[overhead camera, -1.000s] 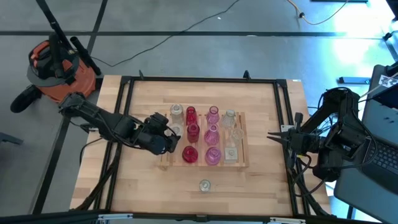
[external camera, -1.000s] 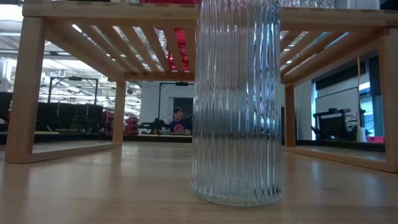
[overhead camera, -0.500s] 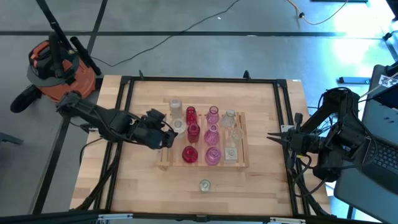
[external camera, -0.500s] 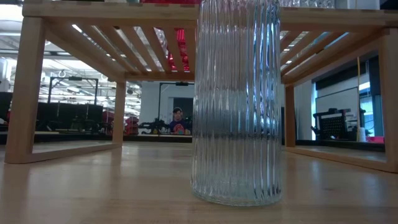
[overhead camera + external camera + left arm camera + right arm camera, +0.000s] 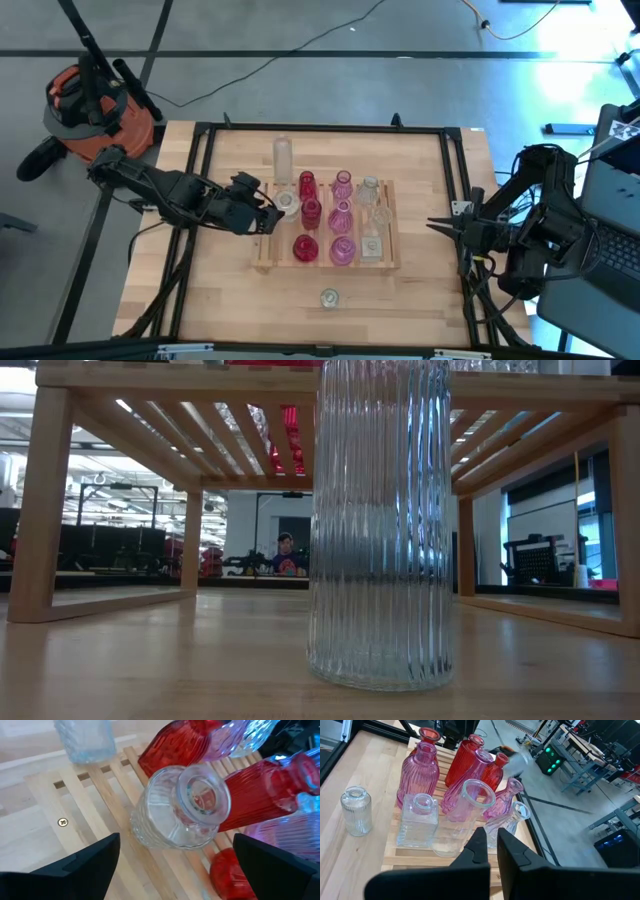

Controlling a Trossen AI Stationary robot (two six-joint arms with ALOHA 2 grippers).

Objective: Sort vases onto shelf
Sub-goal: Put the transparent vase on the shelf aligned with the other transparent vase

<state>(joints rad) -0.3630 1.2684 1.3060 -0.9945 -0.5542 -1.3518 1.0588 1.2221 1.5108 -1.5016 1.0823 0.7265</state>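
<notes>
Between the left pincer's [image 5: 175, 855] spread fingers stands a clear round vase [image 5: 177, 810] on the near slats of the shelf [image 5: 385, 262] — upright, not gripped, the fingers wide on either side and apart from the glass. Judged as just set down or about to be taken; the views do not settle which.

Most of the job looks done: around ten vases crowd the shelf — red ones [image 5: 307, 184] just beyond the pincer, pink ones [image 5: 342, 250] and clear ones [image 5: 370, 188] farther across.

A tall clear vase [image 5: 284, 155] off to the pincer's side is tipping over the shelf's far edge, and one piece is left on the bare bench: a ribbed clear vase [image 5: 329, 297] well apart, in front of the shelf, which fills the low view.

Right pincer [image 5: 436, 222] closed and empty, waiting at the bench's right edge, well clear of the shelf.

Obstacles: the packed glass leaves narrow gaps; any reach past the round vase risks knocking the red neighbours. An orange vacuum [image 5: 95, 115] sits on the floor, off the bench.
</notes>
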